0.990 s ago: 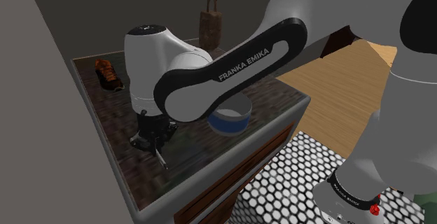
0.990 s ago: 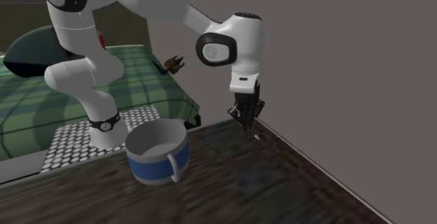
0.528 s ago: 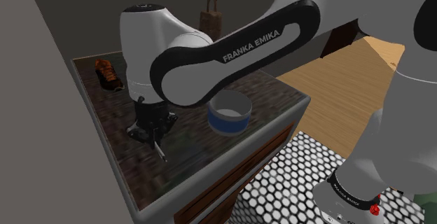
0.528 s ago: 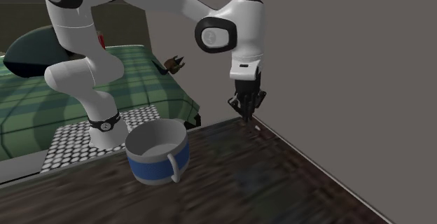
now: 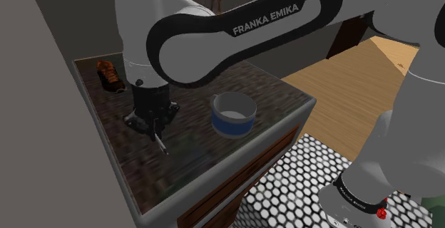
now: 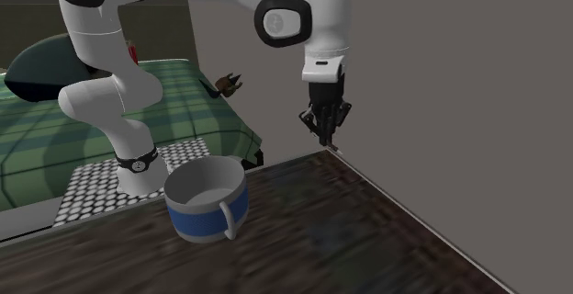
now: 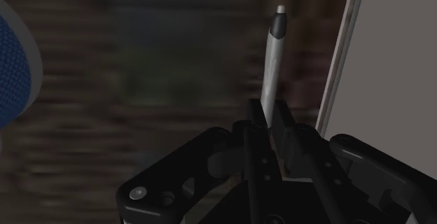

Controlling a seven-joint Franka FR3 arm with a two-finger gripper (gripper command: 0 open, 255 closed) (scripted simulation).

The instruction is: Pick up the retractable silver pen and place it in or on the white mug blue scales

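One of the two steps looks done: the gripper [image 7: 266, 114] is closed narrowly on the silver pen [image 7: 272, 61], clasping one end so that the shaft and dark tip stick out beyond the fingers. In the second exterior view the pen hangs clear of the dark table [image 6: 367, 237], near the wall. What remains, I judge, is the carry across to the white mug with the blue band [image 5: 233, 114], which stands upright well apart from the gripper; the pen should be centred over its open mouth before the fingers part.
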